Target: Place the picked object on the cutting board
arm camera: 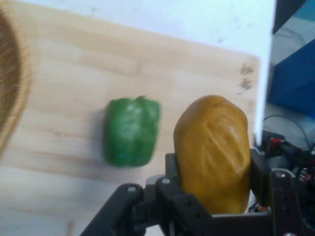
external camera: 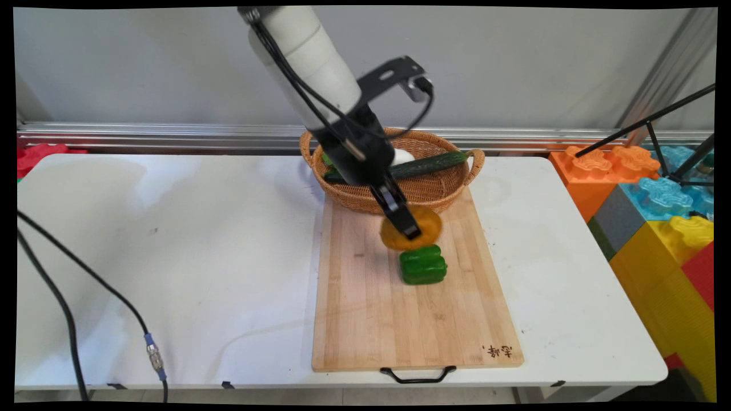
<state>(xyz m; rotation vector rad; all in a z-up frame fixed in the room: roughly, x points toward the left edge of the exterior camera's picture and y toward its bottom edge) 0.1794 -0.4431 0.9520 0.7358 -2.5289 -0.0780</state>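
White table (external camera: 171, 257); fingers (arm camera: 172, 169) around orange-yellow bread roll (arm camera: 214, 152); green pepper (external camera: 423, 265) beside

Green pepper (external camera: 423, 265) blocks mid-board (external camera: 365, 319) (near half free).

This is looking like a robotics lab or test room dressed up as a kitchen corner. A white folding table (external camera: 171, 257) is standing against a bare grey wall with an aluminium rail (external camera: 143, 134) running along it. A wooden cutting board (external camera: 365, 308) and a wicker basket (external camera: 422, 197) are sitting on the table. Oversized toy building blocks (external camera: 657, 211) are piling up at the right, a black tripod (external camera: 662, 142) is leaning over them, and a loose cable (external camera: 85, 285) is trailing across the near left.
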